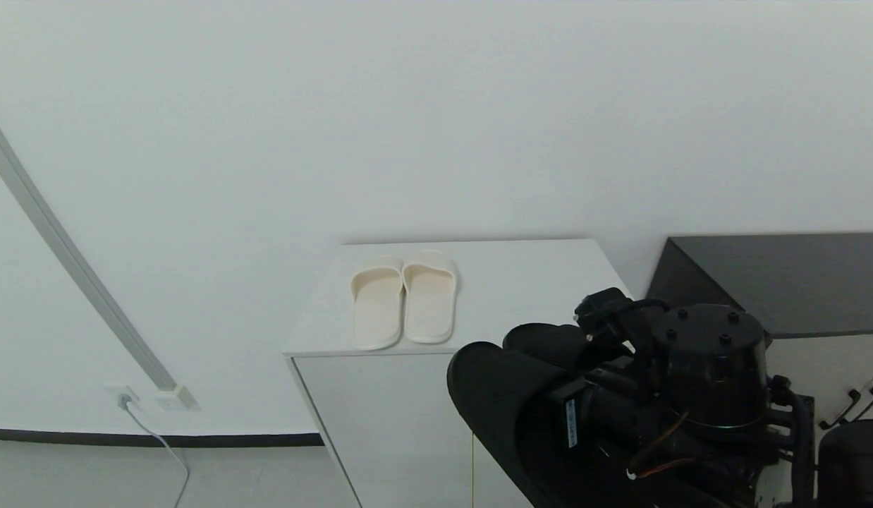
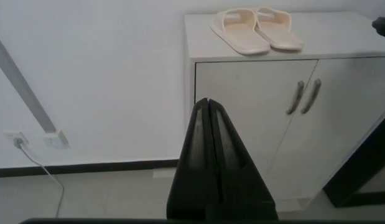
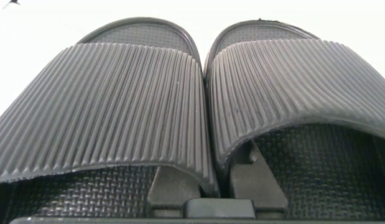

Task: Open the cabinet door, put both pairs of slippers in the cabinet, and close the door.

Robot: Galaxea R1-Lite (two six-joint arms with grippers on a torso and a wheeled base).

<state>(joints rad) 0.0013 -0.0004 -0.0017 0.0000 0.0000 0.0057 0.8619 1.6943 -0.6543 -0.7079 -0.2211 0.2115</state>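
- right gripper clamped on pair of black ribbed rubber slippers, held before the cabinet front
- left gripper: fingers pressed together, nothing held
- white two-door cabinet, doors closed
- cream plastic slippers paired on its top

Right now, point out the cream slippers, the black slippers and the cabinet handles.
cream slippers (image 1: 378,310), head view, footbed of one.
black slippers (image 3: 117,106), right wrist view, ribbed strap.
cabinet handles (image 2: 296,98), left wrist view, one bar.
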